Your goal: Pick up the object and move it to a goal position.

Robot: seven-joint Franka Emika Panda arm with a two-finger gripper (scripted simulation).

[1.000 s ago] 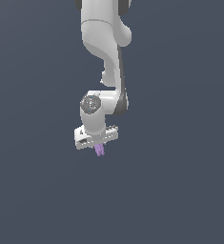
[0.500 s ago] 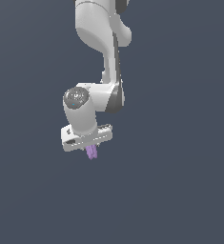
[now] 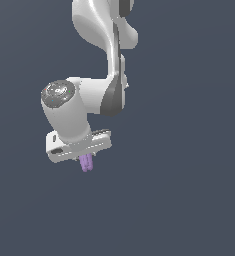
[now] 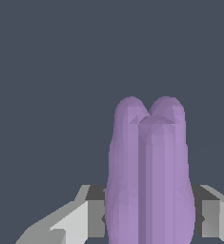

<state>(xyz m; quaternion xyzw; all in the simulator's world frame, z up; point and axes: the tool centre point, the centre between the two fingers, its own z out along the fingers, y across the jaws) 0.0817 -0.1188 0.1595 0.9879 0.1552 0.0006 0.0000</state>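
Observation:
The object (image 3: 86, 162) is a small light-purple, bumpy, elongated piece that sticks out below the white hand of the arm in the exterior view. My gripper (image 3: 85, 159) is shut on it, with only the lower end of the piece showing under the hand. In the wrist view the object (image 4: 149, 176) fills the middle, lobed at its tip, with a grey finger (image 4: 95, 212) pressed against one side and another finger (image 4: 209, 212) against the other side. The object hangs in the air over the dark floor.
The white arm (image 3: 101, 35) comes down from above in the exterior view, with its wrist joint (image 3: 61, 100) just over the hand. Plain dark grey floor (image 3: 189, 200) lies all around.
The arm has carried the object toward the exterior view's left and toward the camera, so hand and piece look larger. The grip on the object has not changed.

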